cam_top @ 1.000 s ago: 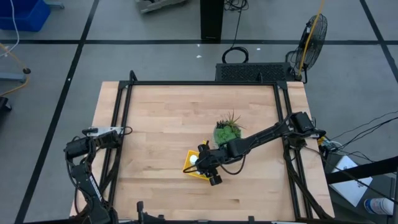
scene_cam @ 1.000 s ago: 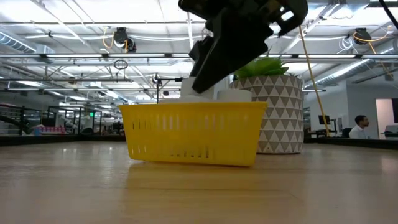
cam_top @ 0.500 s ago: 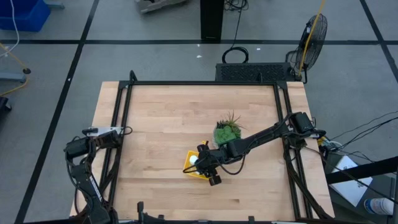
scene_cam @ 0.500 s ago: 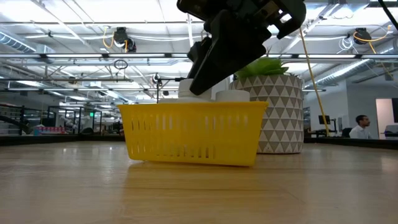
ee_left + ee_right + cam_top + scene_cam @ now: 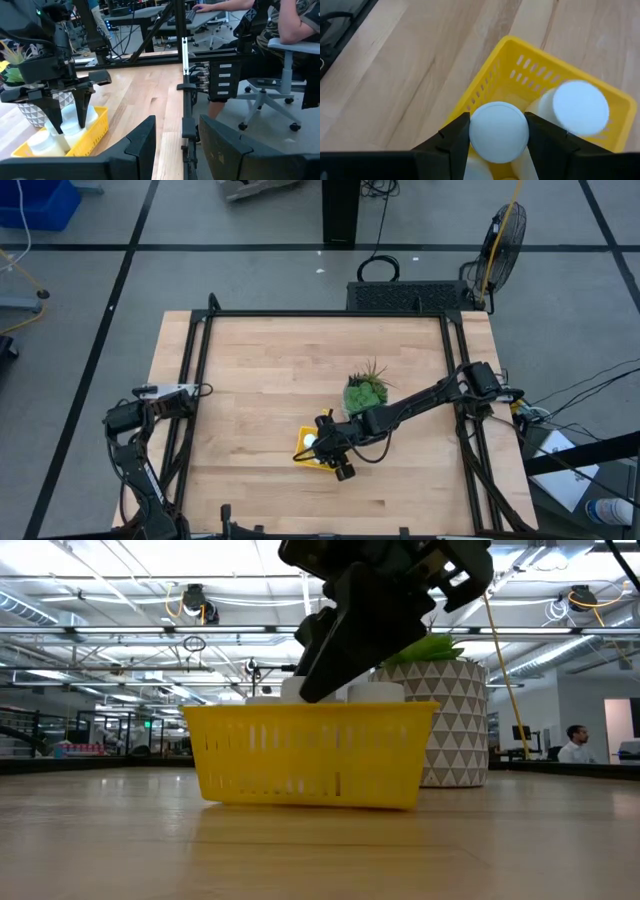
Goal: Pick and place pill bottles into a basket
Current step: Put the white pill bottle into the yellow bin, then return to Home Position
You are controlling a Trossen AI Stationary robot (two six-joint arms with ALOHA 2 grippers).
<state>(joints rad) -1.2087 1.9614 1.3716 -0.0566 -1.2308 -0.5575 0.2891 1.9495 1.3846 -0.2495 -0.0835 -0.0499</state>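
My right gripper (image 5: 498,131) is over the basket (image 5: 525,70), fingers (image 5: 456,137) either side of a pill bottle (image 5: 499,131) and touching its cap, so gripping it, bottle already down inside the basket rim. In the last second the gripper dropped lower into the basket and the basket (image 5: 310,755) slid a little on the table (image 5: 270,380); the jaws are not easing yet. My read: placement basically done, release is next. A second bottle (image 5: 580,107) stands in the basket just beside the held one, more white shapes below it. The left wrist view shows about three bottles (image 5: 65,132) in the basket, exact count unclear. Plant pot (image 5: 450,720) just behind the basket. Left gripper (image 5: 177,145) is parked at the left table edge, partly open, empty. I see no bottles left on the table; the right arm (image 5: 410,405) covers part of the basket from above
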